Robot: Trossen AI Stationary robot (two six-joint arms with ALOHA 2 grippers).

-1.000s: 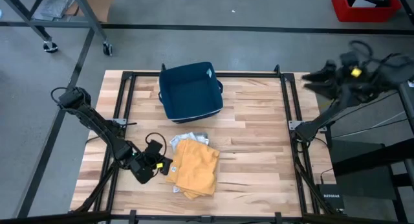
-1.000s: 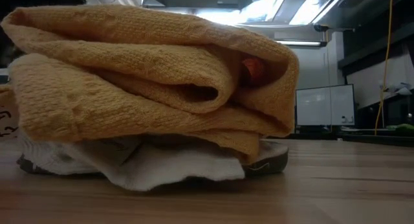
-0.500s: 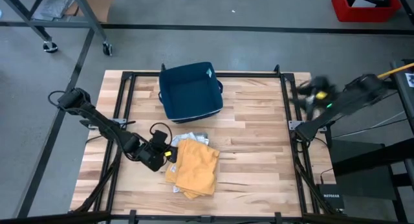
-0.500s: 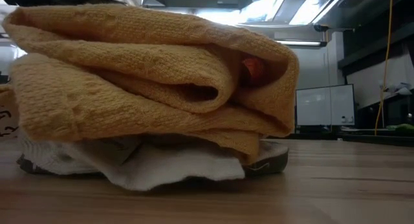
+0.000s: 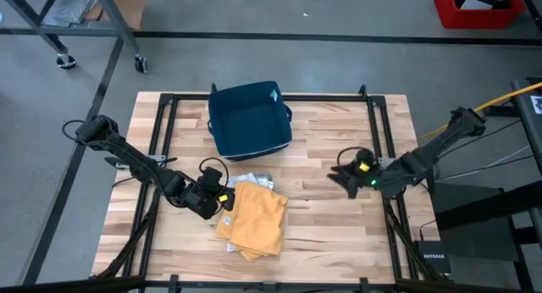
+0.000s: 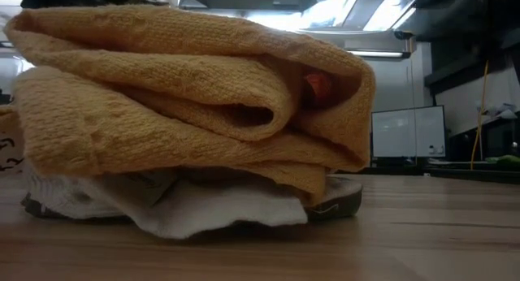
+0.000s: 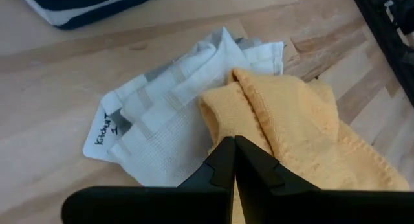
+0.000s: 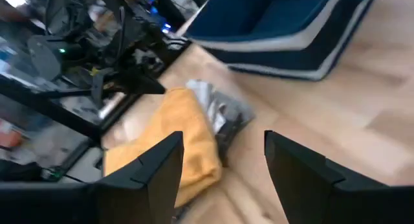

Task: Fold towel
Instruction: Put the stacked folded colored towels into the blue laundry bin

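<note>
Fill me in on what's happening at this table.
Two robot arms are working on a pile of towels. The left gripper, shut, sits at the edge of the yellow towel, which lies bunched over a white towel on the wooden table. The right gripper, open, hovers over bare wood to the right. A blue bin stands behind the pile.

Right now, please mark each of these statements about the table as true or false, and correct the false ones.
1. The yellow towel lies on top of a white towel. True.
2. The left gripper is wide open. False: it is shut, at the yellow towel's edge.
3. The right gripper holds the yellow towel. False: it is open and empty, apart from both towels.
4. The blue bin stands at the far side of the table. True.
5. The yellow towel lies inside the blue bin. False: it lies on the table.
</note>
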